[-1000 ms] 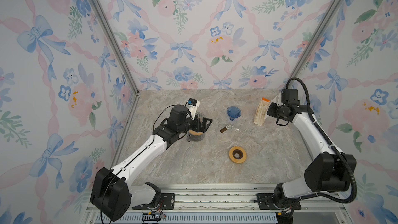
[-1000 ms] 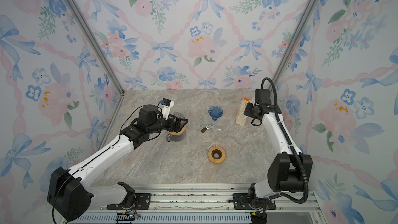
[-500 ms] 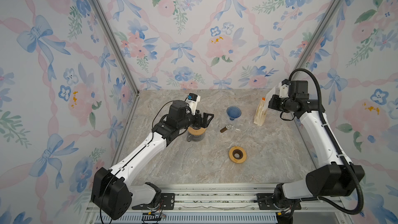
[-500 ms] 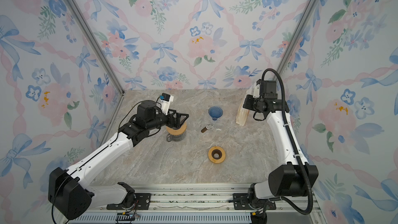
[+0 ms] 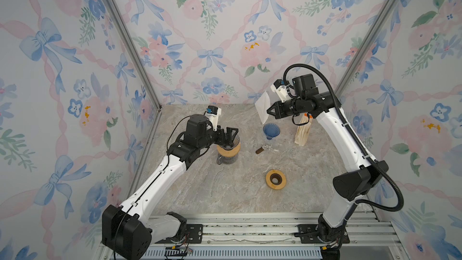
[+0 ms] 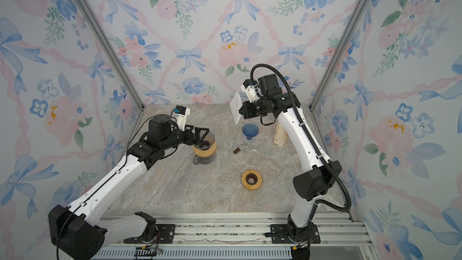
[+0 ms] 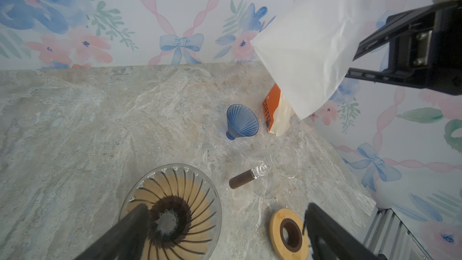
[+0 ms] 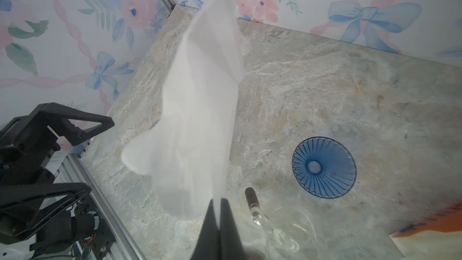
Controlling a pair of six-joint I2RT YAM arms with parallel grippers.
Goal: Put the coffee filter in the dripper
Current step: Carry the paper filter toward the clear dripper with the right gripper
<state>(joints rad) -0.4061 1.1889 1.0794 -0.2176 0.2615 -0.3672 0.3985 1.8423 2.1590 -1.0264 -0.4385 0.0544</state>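
Note:
My right gripper (image 5: pixel 268 111) (image 8: pixel 220 201) is shut on the lower edge of a white paper coffee filter (image 5: pixel 263 107) (image 6: pixel 236 110) (image 8: pixel 200 121), held in the air above the back of the table. A clear glass dripper (image 5: pixel 228 146) (image 7: pixel 172 211) sits in a wooden collar on a glass carafe at the left. My left gripper (image 5: pixel 228 133) (image 7: pixel 225 211) hovers open just over its rim, holding nothing. A blue cone dripper (image 5: pixel 271 131) (image 8: pixel 323 167) lies on the table, just below the hanging filter in both top views.
A cream and orange coffee bag (image 5: pixel 302 133) stands at the back right. A clear glass scoop with a dark handle (image 5: pixel 265 149) lies near the blue cone. A wooden ring (image 5: pixel 275 179) lies toward the front. The left wall stands close to the left arm.
My right gripper has risen from the coffee bag and swung left with the filter in it. My left gripper has lifted slightly off the carafe's dripper, still open.

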